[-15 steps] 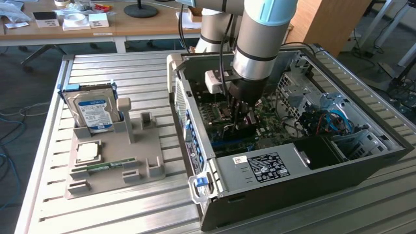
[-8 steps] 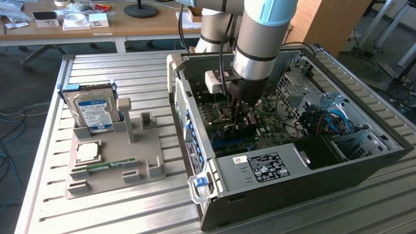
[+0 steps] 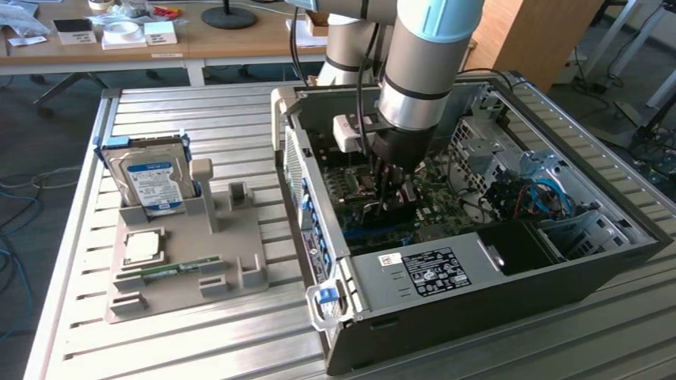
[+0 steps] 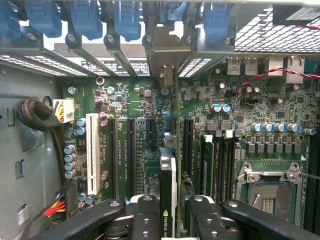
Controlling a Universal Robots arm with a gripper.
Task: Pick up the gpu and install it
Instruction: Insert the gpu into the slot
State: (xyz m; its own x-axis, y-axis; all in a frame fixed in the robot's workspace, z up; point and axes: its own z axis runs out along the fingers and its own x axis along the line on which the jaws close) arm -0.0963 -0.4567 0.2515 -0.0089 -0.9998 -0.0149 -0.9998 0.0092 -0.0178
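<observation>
My gripper (image 3: 391, 190) is down inside the open computer case (image 3: 465, 277), over the green motherboard (image 4: 135, 100). Its two black fingers (image 4: 145, 217) press on either side of the gpu (image 4: 167, 170), a thin dark card seen edge-on. The gripper (image 4: 170, 217) is shut on it. The card stands upright along the expansion slots, with its silver bracket (image 4: 167, 50) against the case's rear slot openings, under the blue clips. I cannot tell whether its lower edge sits in a slot. The arm hides most of the card in the exterior view.
A grey parts holder (image 3: 185, 293) on the slatted table, at the exterior view's left, carries a blue-labelled hard drive (image 3: 153, 182), a processor (image 3: 142, 245) and a green RAM stick (image 3: 174, 269). Cables (image 4: 40, 117), the white slot (image 4: 92, 150) and the empty processor socket (image 4: 267, 192) surround the card.
</observation>
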